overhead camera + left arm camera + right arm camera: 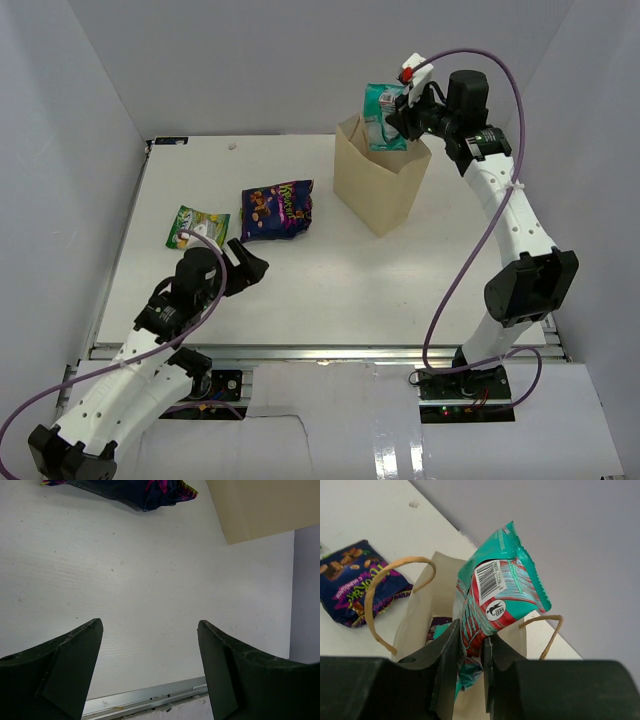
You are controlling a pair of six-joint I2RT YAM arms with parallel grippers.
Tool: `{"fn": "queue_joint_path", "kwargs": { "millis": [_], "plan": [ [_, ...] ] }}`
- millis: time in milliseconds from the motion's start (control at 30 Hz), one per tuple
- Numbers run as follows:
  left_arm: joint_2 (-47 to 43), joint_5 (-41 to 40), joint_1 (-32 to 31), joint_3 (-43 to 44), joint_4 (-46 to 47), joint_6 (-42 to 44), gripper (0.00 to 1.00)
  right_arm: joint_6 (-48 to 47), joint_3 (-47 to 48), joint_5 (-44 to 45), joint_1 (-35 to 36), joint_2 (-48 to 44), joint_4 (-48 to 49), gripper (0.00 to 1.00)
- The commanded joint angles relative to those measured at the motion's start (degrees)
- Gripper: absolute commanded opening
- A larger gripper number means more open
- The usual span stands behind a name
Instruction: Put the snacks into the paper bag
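Gripping a crinkly teal foil snack packet (505,585) by its lower part, the right claw (470,635) holds it upright directly over the open mouth of the tall tan paper bag (375,195), which stands at the far right of the white tabletop (330,290). The black fingers press against both faces of the packet, whose barcode panel faces the wrist camera. Seen from that camera, the packet's lower end hangs in the bag's opening. The bag's thin brown twine loop handles (382,580) arch up on either side of the packet, and a dark purple bit of wrapper (438,625) shows inside the bag. To the bag's left and apart from it, a purple foil packet (277,211) with pink and green lettering lies flat on the tabletop. Further left, a green-yellow foil packet (197,226) lies flat as well. The left claw (247,262) hangs well above the near-left part of the tabletop, just on the near side of those two packets, its jaws spread wide with only bare white surface between them.
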Motion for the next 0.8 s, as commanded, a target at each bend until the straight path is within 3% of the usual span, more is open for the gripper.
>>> {"fn": "queue_joint_path", "kwargs": {
  "millis": [0,133,233,300,400,533,767],
  "plan": [
    [1.9,-1.6,0.1,3.4,-0.9,-1.5,0.87,-4.3,-0.4,0.9,-0.1,-0.3,3.9,0.12],
    [4.9,-2.3,0.2,4.7,-0.9,-3.3,0.88,-5.6,-0.9,-0.3,-0.1,-0.2,1.6,0.44],
    [7.9,-2.9,1.5,6.1,-1.2,-4.7,0.91,-5.3,-1.3,-2.1,-0.3,-2.7,0.4,0.60],
    [9.6,-0.8,3.3,7.2,-1.0,-4.8,0.91,-4.1,-1.1,-3.3,-0.6,-4.1,-0.9,0.64],
    [13.6,5.0,12.3,8.4,-0.8,-5.6,0.91,-2.2,-0.7,-7.9,-2.1,-7.2,-3.7,0.73],
    [19.9,9.6,21.0,10.3,-0.9,-8.4,0.89,-3.3,-2.9,-16.1,-5.6,-12.1,-8.6,0.75],
    [30.8,17.8,35.6,13.5,1.2,-15.0,0.87,-13.6,-20.3,-25.0,-6.0,-21.9,-17.9,0.75]
  ]
}}
